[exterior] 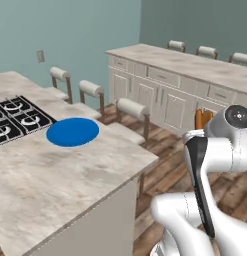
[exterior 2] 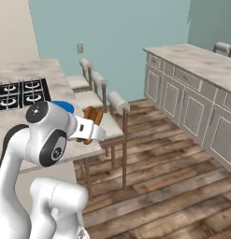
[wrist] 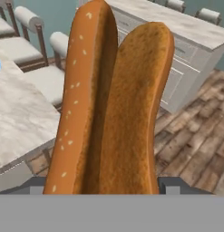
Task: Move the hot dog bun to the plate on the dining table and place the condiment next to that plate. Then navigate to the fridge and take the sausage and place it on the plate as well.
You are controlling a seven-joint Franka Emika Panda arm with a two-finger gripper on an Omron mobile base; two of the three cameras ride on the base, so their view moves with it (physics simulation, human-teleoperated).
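Observation:
My gripper [wrist: 106, 183] is shut on the hot dog bun [wrist: 109, 104], a long split brown bun with seeds on its left half, standing upright between the fingers. From the left base view the bun [exterior: 202, 119] peeks out orange behind the arm, off the counter's right side and above the wooden floor. In the right base view the bun [exterior 2: 92, 117] and gripper [exterior 2: 90, 130] hover at the counter's edge, just right of the blue plate [exterior 2: 65, 106]. The round blue plate [exterior: 72, 132] lies flat on the marble counter [exterior: 55, 175] beside the stove.
A black stove top [exterior: 12, 117] is set into the counter left of the plate. Three cushioned stools [exterior: 132, 107] line the counter's far edge. A long cabinet run with a marble top [exterior: 185, 65] stands across the wooden floor [exterior 2: 173, 186].

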